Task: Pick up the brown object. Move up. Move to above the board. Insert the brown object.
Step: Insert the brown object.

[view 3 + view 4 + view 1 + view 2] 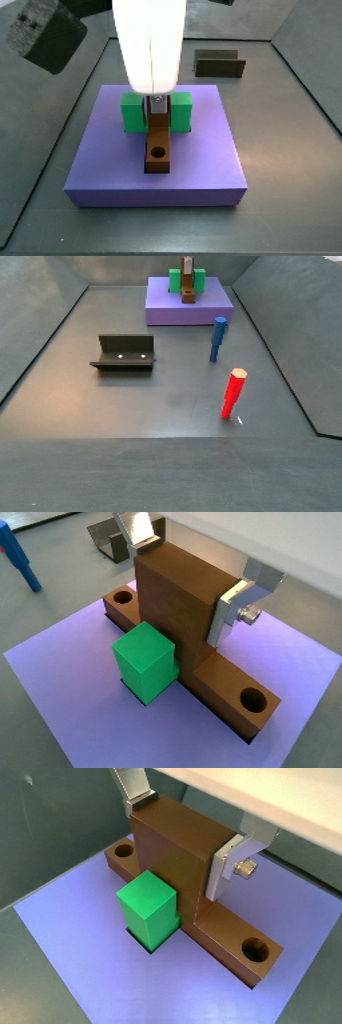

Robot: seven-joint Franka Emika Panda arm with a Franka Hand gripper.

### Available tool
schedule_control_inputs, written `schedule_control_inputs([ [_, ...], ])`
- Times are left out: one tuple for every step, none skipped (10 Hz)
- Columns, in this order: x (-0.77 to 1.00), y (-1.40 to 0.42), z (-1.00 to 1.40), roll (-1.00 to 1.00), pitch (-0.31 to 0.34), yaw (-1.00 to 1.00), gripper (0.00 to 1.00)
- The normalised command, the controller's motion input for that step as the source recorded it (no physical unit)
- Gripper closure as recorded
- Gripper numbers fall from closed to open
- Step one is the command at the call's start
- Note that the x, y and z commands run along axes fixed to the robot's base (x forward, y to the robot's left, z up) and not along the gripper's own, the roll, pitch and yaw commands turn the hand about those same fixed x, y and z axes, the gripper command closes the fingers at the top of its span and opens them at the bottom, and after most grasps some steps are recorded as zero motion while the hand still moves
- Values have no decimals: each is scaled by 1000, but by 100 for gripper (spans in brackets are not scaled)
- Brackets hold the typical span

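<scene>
On the purple board (67, 682), beside the green block (144, 660), your gripper (187, 574) clamps the brown object's (181, 607) upright tab, fingers (238, 607) closed on it; base looks seated, so insertion is likely done.

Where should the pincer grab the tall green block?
Probably by the green block's upper part, coming straight down from above. It stands upright on the purple board, close beside the brown piece the pincer holds; take its two free faces.
</scene>
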Motion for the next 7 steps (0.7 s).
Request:
schedule_control_inputs([
  [26, 0, -134, 20, 0, -43, 100],
  [0, 0, -291, 1, -40, -51, 100],
  [0, 0, -591, 3, -124, -40, 100],
  [0, 0, -729, 0, -189, -57, 100],
  [0, 0, -723, 0, -190, -83, 100],
  [0, 34, -14, 0, 0, 0, 100],
  [0, 0, 0, 0, 0, 0, 100],
])
